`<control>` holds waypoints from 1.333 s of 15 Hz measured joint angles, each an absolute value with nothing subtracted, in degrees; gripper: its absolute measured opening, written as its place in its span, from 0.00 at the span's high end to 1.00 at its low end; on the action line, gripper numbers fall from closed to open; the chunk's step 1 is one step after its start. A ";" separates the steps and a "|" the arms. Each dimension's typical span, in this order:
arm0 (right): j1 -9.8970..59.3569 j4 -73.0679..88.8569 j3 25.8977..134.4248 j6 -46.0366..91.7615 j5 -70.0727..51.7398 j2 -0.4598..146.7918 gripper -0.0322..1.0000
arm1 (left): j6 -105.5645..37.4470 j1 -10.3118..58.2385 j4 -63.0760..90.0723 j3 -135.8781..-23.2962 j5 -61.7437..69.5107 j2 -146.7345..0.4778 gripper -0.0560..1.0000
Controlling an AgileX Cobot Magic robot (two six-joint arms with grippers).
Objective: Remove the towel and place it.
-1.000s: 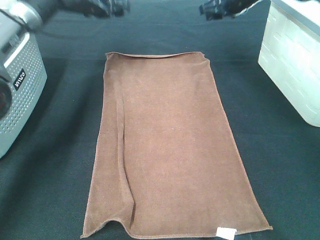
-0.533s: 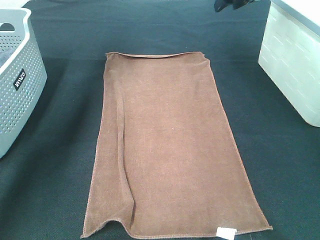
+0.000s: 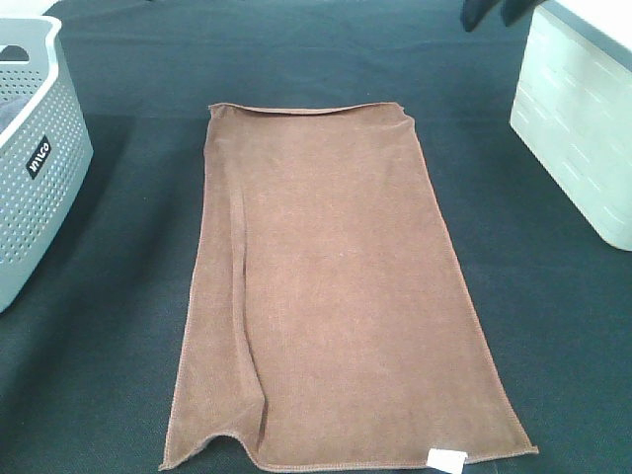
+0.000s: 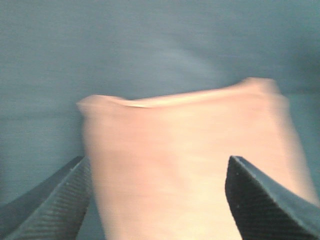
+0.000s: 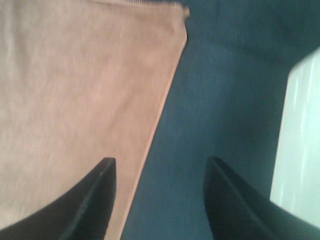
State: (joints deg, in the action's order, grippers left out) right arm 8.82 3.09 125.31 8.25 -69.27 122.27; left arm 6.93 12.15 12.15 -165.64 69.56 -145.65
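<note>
The rust-brown towel [image 3: 331, 296] lies spread flat on the black tablecloth [image 3: 128, 375], with a long fold down its left side and a small white label [image 3: 449, 456] at its near right corner. My left gripper [image 4: 157, 200] is open and empty, above the cloth. It is out of the exterior high view. Its blurred wrist view shows the towel [image 4: 185, 160] between the fingers. My right gripper [image 3: 489, 10] is open and empty, high at the far right, above the towel's right hem [image 5: 155, 125].
A grey perforated basket [image 3: 39, 168] stands at the left edge. A white bin [image 3: 583, 118] stands at the right, also in the right wrist view [image 5: 300, 150]. Black cloth lies bare on both sides of the towel.
The left arm has left the exterior high view at the top left, uncovering the basket. The right gripper has shifted right along the top edge. The towel has not moved.
</note>
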 joint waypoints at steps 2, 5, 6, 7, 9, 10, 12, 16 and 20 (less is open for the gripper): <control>8.82 2.86 115.68 7.96 -69.39 116.14 0.47 | 7.05 12.20 14.27 -163.41 69.67 -143.07 0.28; 8.82 2.86 100.61 7.96 -69.50 104.51 0.47 | 7.10 12.20 12.03 -152.06 69.67 -133.21 0.28; 8.82 2.86 95.11 7.91 -68.93 100.55 0.47 | 7.10 12.20 11.57 -145.30 69.67 -129.32 0.28; 8.82 2.86 90.07 7.91 -67.09 96.60 0.47 | 6.88 12.20 11.52 -138.08 69.61 -124.96 0.28; 8.82 2.86 79.30 7.79 -63.08 88.75 0.47 | 5.56 12.20 10.71 -124.73 69.56 -117.51 0.28; 8.82 3.04 73.85 7.28 -60.91 84.74 0.47 | 5.33 12.20 8.71 -117.40 69.56 -113.62 0.28; 8.82 4.01 64.97 6.76 -57.12 77.58 0.47 | 5.16 12.20 4.53 -104.45 69.61 -106.57 0.28; 8.82 4.76 50.94 6.53 -55.23 64.34 0.47 | 5.79 12.20 1.32 -83.77 66.00 -92.02 0.28; 8.82 4.76 40.51 6.47 -55.29 51.34 0.47 | 6.88 12.20 0.97 -65.15 60.28 -76.26 0.28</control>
